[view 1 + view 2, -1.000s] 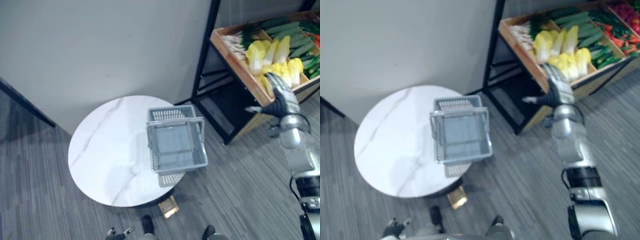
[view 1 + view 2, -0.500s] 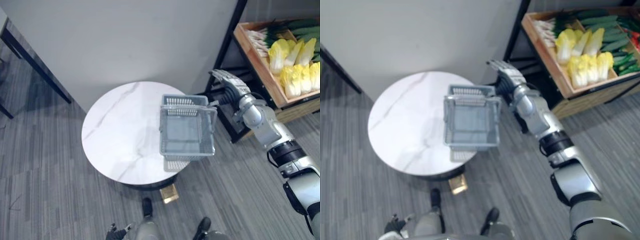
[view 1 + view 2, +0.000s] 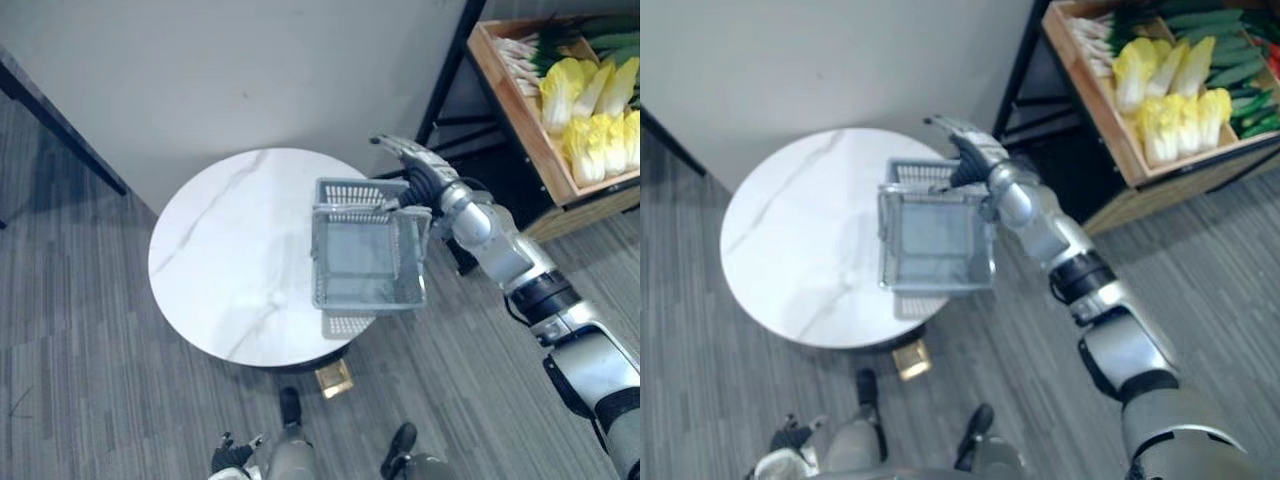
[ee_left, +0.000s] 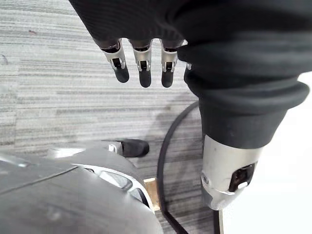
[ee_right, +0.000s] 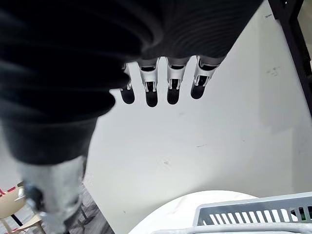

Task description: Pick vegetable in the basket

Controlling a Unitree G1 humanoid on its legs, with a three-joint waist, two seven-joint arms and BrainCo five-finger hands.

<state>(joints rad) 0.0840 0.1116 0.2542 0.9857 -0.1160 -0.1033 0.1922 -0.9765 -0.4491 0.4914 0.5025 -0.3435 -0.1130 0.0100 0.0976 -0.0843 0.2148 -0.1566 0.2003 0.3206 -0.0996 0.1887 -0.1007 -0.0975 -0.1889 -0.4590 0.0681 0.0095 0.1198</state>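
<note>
Swung right hand [image 3: 424,176] away from the crate [image 3: 521,112] to the basket [image 3: 366,296] just now, over its far corner, fingers straight and apart, holding nothing; so probably no veg delivered yet; sat empty on the table [image 3: 226,262]; cabbages [image 3: 592,132] yellow, leafy, soft-looking, bunched in the crate, well apart from basket; left hand [image 4: 142,69] dangling, fingers loose.
</note>
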